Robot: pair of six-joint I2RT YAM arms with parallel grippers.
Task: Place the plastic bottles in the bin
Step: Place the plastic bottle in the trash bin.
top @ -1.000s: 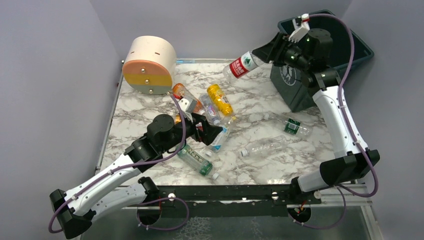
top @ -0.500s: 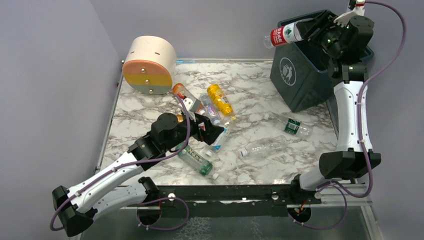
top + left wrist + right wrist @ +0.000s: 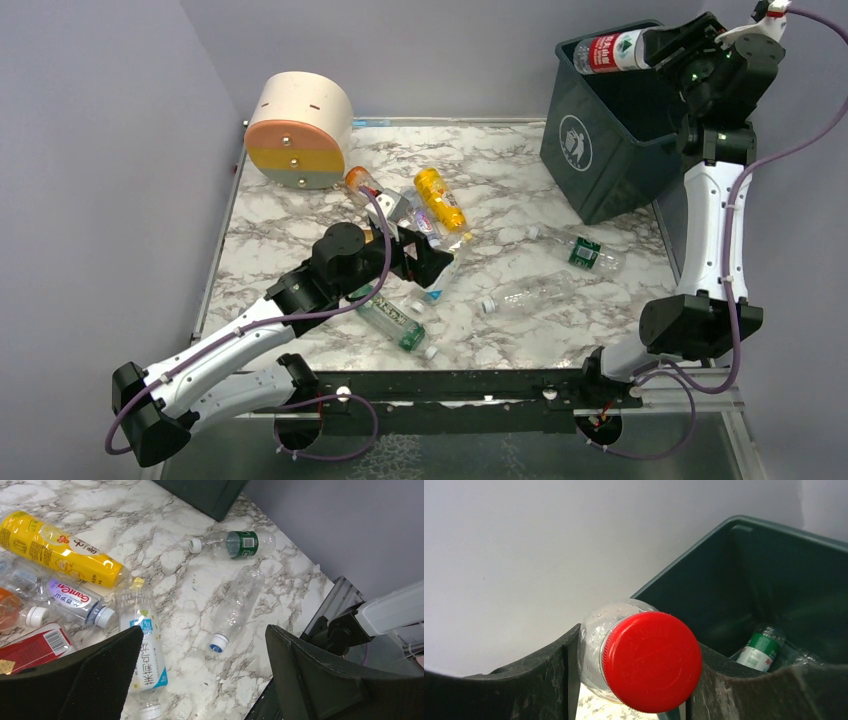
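My right gripper is shut on a clear, red-labelled bottle near its red cap. It holds the bottle level above the far rim of the dark green bin. One green-labelled bottle lies inside the bin. My left gripper hangs open over the table with nothing between its fingers. Below it lie a blue-and-white-labelled bottle and a clear blue-capped bottle. A yellow bottle and a green-labelled one lie beyond.
A cream cylinder with an orange and green face stands at the back left. More bottles lie around my left gripper, among them an orange one and a green-labelled one near the front rail. Grey walls close in.
My right arm has carried the red-labelled bottle up and to the right, from beside the bin to above its opening. My left arm has crept slightly toward the bottle cluster, still open.
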